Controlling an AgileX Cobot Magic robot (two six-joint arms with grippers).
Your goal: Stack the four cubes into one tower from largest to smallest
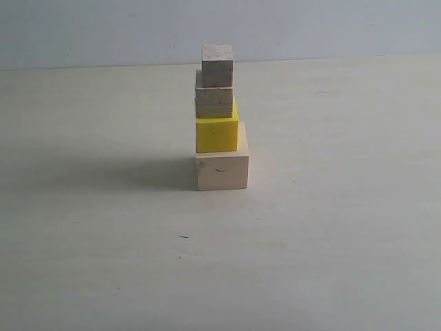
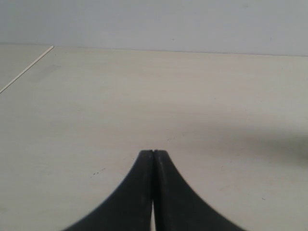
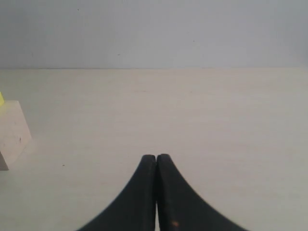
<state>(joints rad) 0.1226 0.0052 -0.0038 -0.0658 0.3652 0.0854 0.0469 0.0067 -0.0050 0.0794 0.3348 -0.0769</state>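
The four cubes stand as one tower in the middle of the table in the exterior view: the large pale wood cube (image 1: 222, 169) at the bottom, the yellow cube (image 1: 216, 134) on it, a smaller wood cube (image 1: 214, 102) above, and the smallest wood cube (image 1: 217, 65) on top. Neither arm shows in that view. My left gripper (image 2: 153, 153) is shut with nothing in it, over bare table. My right gripper (image 3: 157, 157) is shut and empty too; the large cube (image 3: 13, 132) with a sliver of yellow (image 3: 1, 99) shows at its view's edge, well apart from the fingers.
A pale tabletop (image 1: 331, 227) runs back to a grey wall (image 1: 331, 27). A thin pale line (image 2: 26, 70) crosses the table's corner in the left wrist view. A small dark speck (image 1: 183, 236) lies in front of the tower.
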